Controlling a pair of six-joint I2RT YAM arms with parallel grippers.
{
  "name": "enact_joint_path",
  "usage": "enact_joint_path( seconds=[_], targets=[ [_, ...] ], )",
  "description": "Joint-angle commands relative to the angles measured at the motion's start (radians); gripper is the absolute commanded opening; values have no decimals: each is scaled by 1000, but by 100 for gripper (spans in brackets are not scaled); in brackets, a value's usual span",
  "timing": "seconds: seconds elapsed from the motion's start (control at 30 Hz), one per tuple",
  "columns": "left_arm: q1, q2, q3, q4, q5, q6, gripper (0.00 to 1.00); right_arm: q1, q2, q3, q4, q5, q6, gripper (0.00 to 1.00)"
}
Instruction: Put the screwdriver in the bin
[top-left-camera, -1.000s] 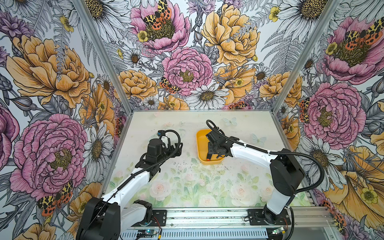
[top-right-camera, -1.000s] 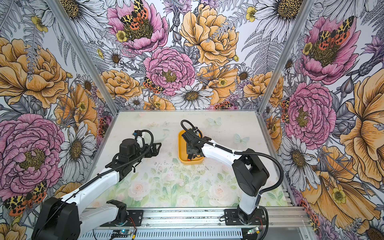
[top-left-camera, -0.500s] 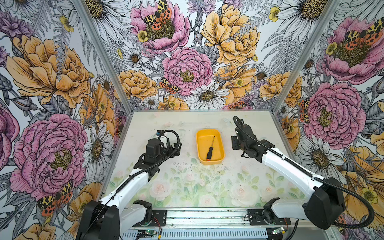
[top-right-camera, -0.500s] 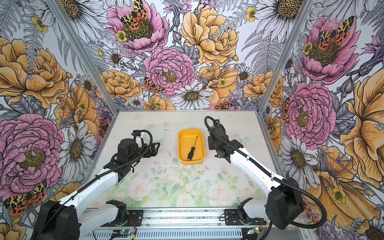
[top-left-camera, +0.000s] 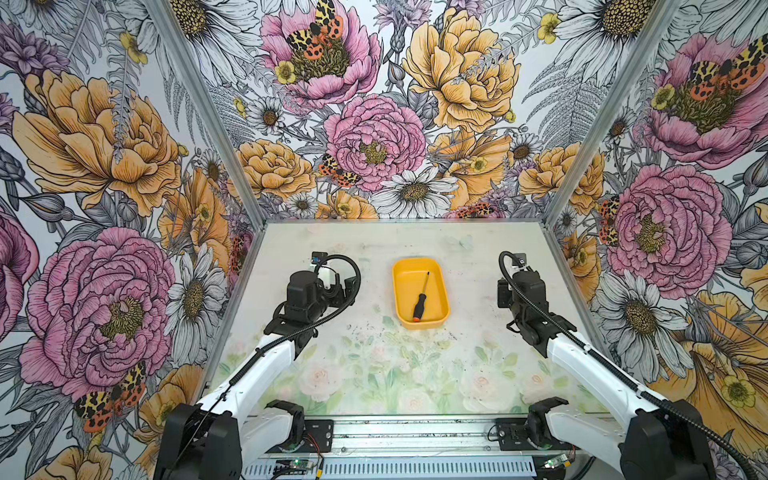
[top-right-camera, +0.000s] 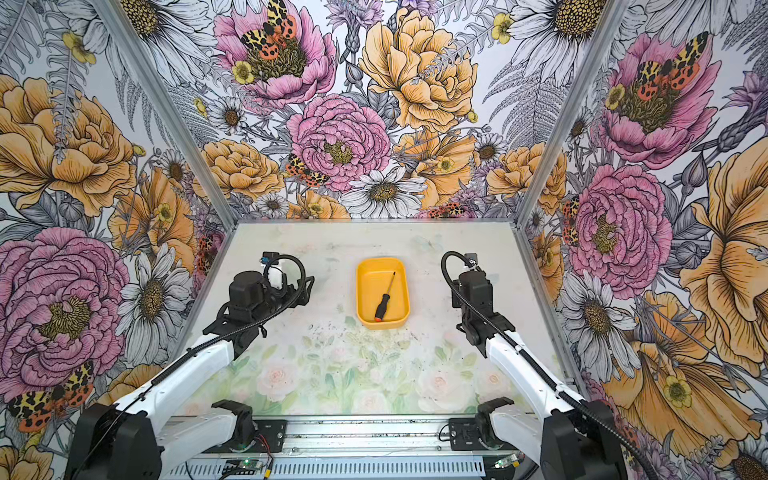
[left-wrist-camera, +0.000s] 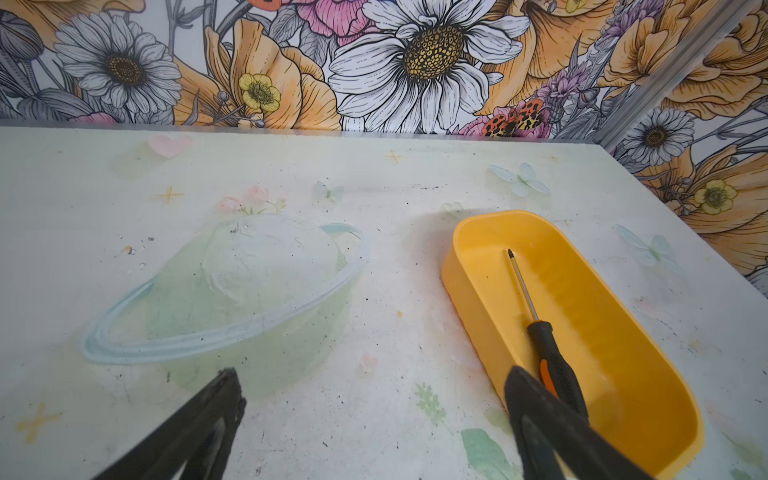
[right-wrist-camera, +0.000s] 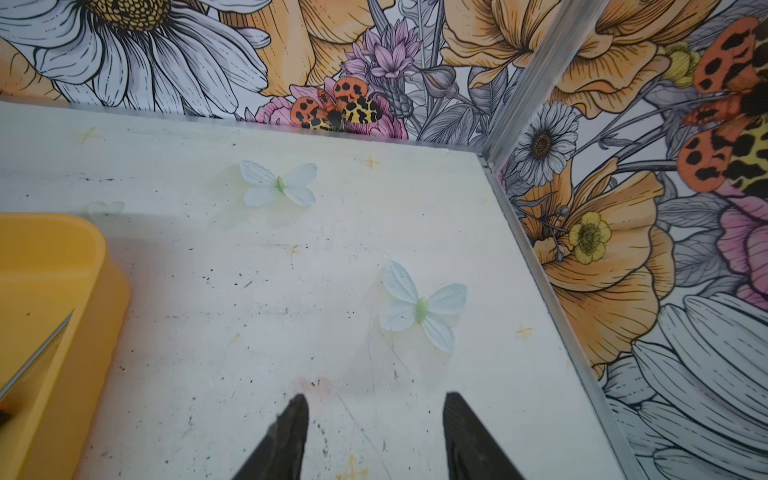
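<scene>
The screwdriver (top-left-camera: 420, 297) (top-right-camera: 384, 301) lies flat inside the yellow bin (top-left-camera: 417, 262) (top-right-camera: 380, 262) at mid-table, orange cap toward the front, tip toward the back. In the left wrist view the screwdriver (left-wrist-camera: 548, 349) rests on the floor of the bin (left-wrist-camera: 469, 291); my left gripper (left-wrist-camera: 372, 374) is open over bare table just left of the bin, and one fingertip (left-wrist-camera: 519, 386) overlaps the handle in the picture. My right gripper (right-wrist-camera: 377, 398) is open and empty over the table, right of the bin (right-wrist-camera: 41, 257). Only the shaft (right-wrist-camera: 37, 357) and a bit of the handle show there.
Flowered walls close the table on the left, back and right; the right wall's metal edge (right-wrist-camera: 540, 266) runs near my right gripper. The arm bases sit on a rail (top-left-camera: 415, 436) at the front. Butterflies (right-wrist-camera: 422, 309) and the ringed planet (left-wrist-camera: 232, 291) are flat prints.
My right arm has pulled back from over the bin to the right side of the table, leaving the screwdriver lying in the bin. The left arm has barely moved.
</scene>
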Motion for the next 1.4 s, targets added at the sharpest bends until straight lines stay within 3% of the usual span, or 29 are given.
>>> enact_joint_path(
  seconds=[0.0, 0.17, 0.5, 0.67, 1.03, 1.2, 1.27, 1.37],
  targets=[
    [24, -12, 6, 79, -19, 48, 99, -38, 38, -68, 283, 5, -42, 53],
    [71, -16, -47, 173, -11, 49, 99, -87, 132, -225, 669, -17, -49, 53],
    [181, 2, -134, 304, -2, 81, 99, -101, 279, -242, 792, -29, -81, 52],
    [220, 33, -166, 377, 4, 80, 99, -115, 349, -272, 935, -2, -78, 52],
    [244, 117, -177, 457, 26, 98, 99, -131, 379, -276, 971, -18, -65, 53],
    [254, 165, -180, 508, 21, 99, 99, -195, 448, -268, 1000, -116, -17, 53],
    [256, 188, -183, 532, 22, 99, 99, -199, 435, -232, 909, -143, -15, 53],
    [262, 226, -187, 567, 12, 104, 99, -208, 444, -228, 915, -154, -11, 53]
  ],
)
